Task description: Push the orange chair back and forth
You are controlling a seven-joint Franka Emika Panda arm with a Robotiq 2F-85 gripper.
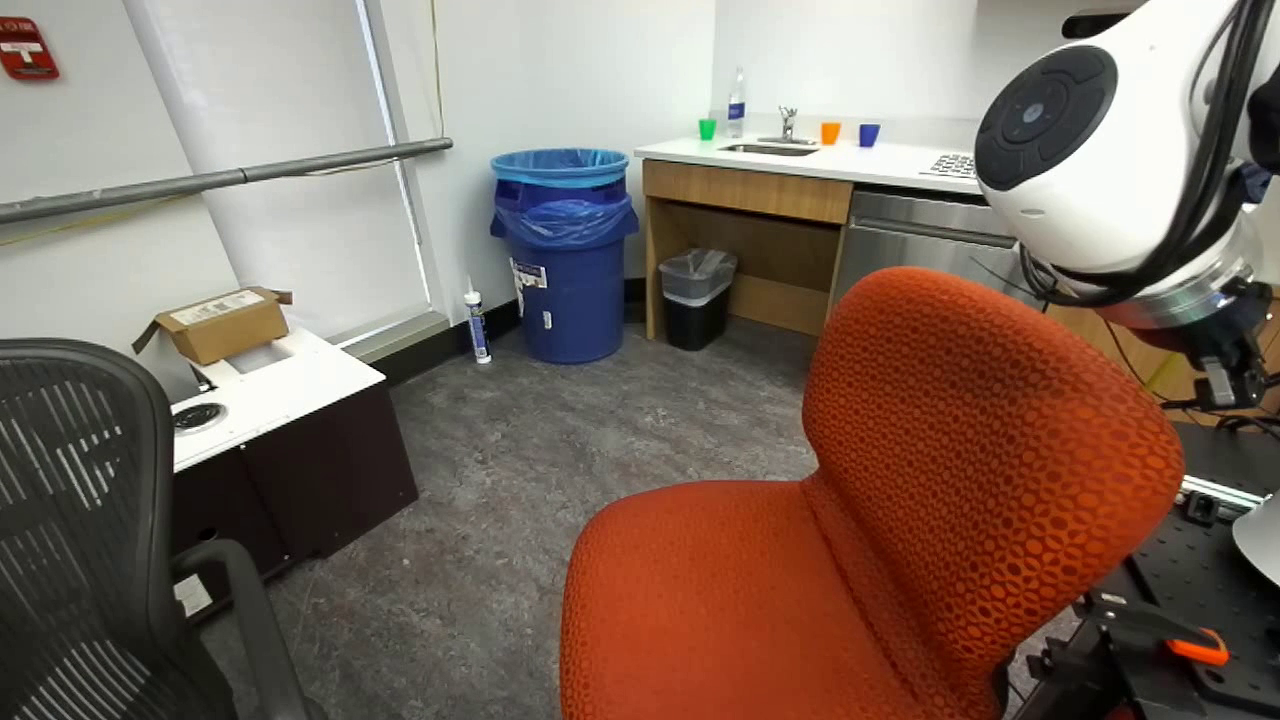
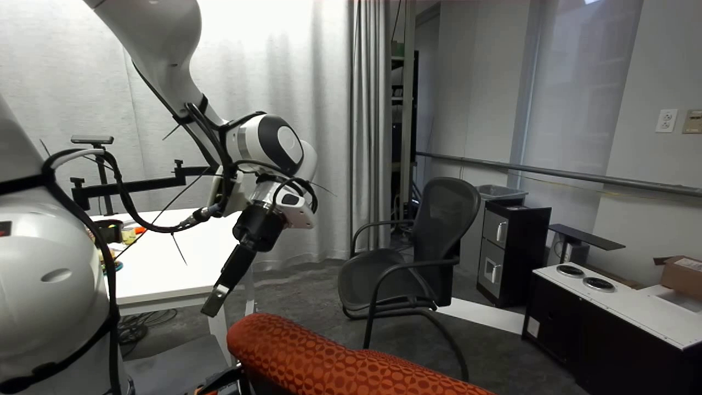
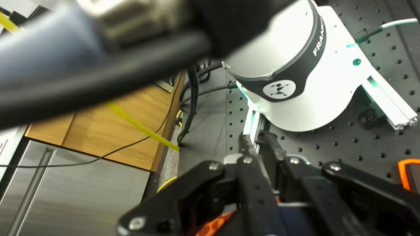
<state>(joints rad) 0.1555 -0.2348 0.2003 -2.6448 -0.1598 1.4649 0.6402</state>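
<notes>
The orange chair (image 1: 720, 590) is upright at four o'clock in an exterior view, its rounded backrest (image 1: 980, 430) at two o'clock of the wide seat. In an exterior view only the backrest's upper edge (image 2: 329, 354) shows, at six o'clock, with the tool (image 2: 215, 300) near it at ten o'clock, slanting downward. Tool and chair are apart in both exterior views. In the wrist view the fingers (image 3: 275, 149) stand close together but slightly parted, a narrow gap between their tips; at one o'clock of them, the arm's white base (image 3: 298, 111) rests on a perforated black plate (image 3: 354, 150). Farther out from the orange chair: a black mesh chair (image 1: 80, 480) at nine o'clock; a lined blue bin (image 1: 572, 300) at ten o'clock; between eleven and twelve, a white counter (image 1: 680, 152) bearing a green cup (image 1: 707, 129), an orange cup (image 1: 830, 133) and a blue cup (image 1: 869, 135) about a sink (image 1: 770, 151). At ten o'clock of the backrest, behind the tool, a white desk (image 2: 181, 269) before a grey curtain (image 2: 312, 109).
</notes>
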